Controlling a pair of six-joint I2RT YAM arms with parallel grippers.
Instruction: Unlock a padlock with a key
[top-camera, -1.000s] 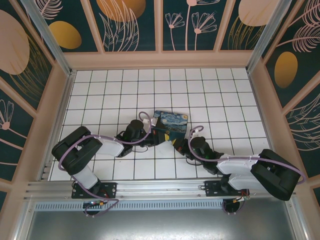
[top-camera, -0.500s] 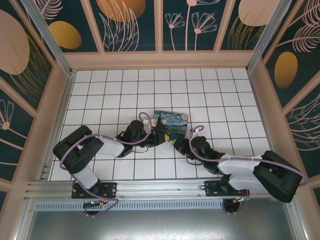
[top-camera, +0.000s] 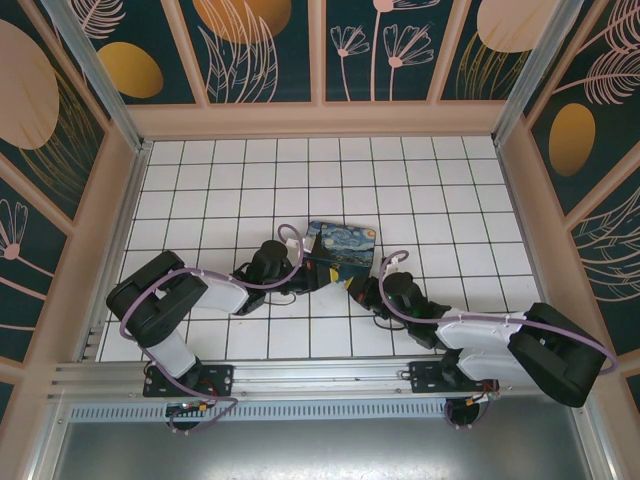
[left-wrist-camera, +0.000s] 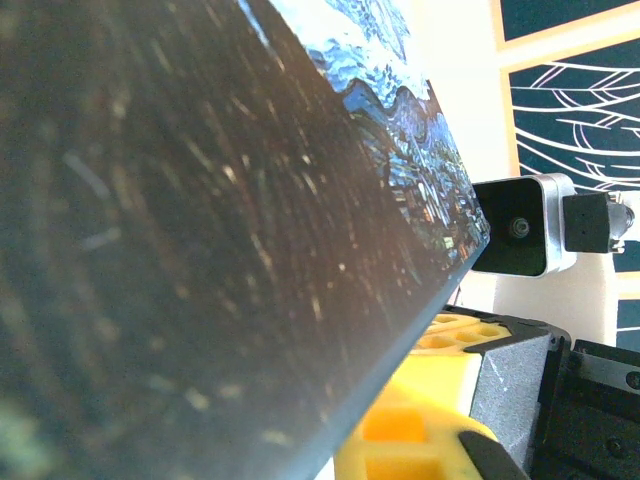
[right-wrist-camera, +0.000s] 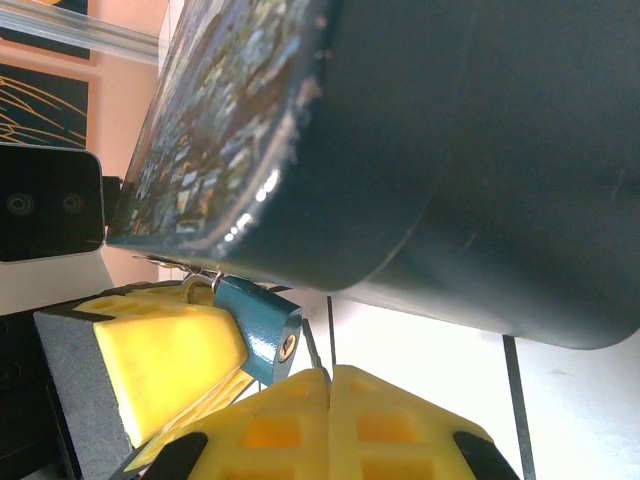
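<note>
The padlock (right-wrist-camera: 258, 322) hangs locked at six o'clock on the box (right-wrist-camera: 480, 150), nipped in the closed left jaws, while the tightly closed right jaws pinch the key (right-wrist-camera: 312, 352) beside its keyhole, not yet inserted.

Box (top-camera: 343, 248): dark blue, painted swirls (yellow stars). Padlock (right-wrist-camera: 262, 325): teal body, silvery shackle. Floor (top-camera: 200, 180): white tiles, dark grid lines.
</note>
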